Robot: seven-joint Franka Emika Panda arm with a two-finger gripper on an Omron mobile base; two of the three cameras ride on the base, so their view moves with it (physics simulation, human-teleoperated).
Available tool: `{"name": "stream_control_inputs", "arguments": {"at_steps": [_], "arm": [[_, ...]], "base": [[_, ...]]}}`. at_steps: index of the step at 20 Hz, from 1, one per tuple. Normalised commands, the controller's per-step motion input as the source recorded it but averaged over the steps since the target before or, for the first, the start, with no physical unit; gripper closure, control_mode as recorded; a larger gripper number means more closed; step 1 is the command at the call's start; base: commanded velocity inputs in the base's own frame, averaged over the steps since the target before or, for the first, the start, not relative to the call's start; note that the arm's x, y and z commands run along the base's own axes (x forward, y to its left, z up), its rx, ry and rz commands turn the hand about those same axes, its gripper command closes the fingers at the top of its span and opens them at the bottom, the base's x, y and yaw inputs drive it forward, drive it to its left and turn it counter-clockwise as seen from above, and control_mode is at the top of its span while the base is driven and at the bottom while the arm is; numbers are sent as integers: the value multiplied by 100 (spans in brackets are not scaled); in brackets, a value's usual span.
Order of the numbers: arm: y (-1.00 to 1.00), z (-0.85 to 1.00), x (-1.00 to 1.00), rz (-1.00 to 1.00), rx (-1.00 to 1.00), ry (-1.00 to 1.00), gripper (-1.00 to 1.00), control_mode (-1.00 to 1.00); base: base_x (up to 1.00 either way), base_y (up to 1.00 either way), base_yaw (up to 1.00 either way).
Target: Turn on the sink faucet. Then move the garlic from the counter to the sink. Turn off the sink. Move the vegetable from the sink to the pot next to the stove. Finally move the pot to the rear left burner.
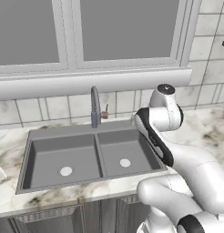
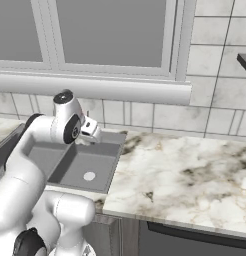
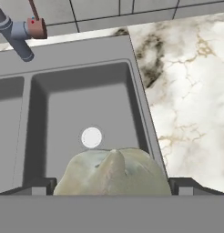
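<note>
A pale, bulbous garlic sits between my two dark fingertips, filling the gap from one to the other. My gripper is shut on it with the jaws standing wide, and hangs above the right basin of the grey double sink, over its white drain. The grey faucet with its small red handle stands behind the divider; I see no water running. From the right base camera my white hand is above the sink.
Marbled counter stretches to the right of the sink. A tiled wall and a window sill rise behind it. A dark shelf corner juts out at the upper right. My own arm leans over the sink's right edge.
</note>
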Motion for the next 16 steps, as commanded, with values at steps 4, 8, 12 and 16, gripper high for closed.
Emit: {"name": "stream_control_inputs", "arguments": {"at_steps": [4,8,12,16], "arm": [[-4,0,-32,0,0,0,100,-100],[0,0,0,0,0,0,100,-100],[0,0,0,0,0,0,100,-100],[0,1,-3,-3,-1,-3,100,100]], "base": [[0,0,0],[0,0,0],[0,0,0],[-6,-2,-6]]}}
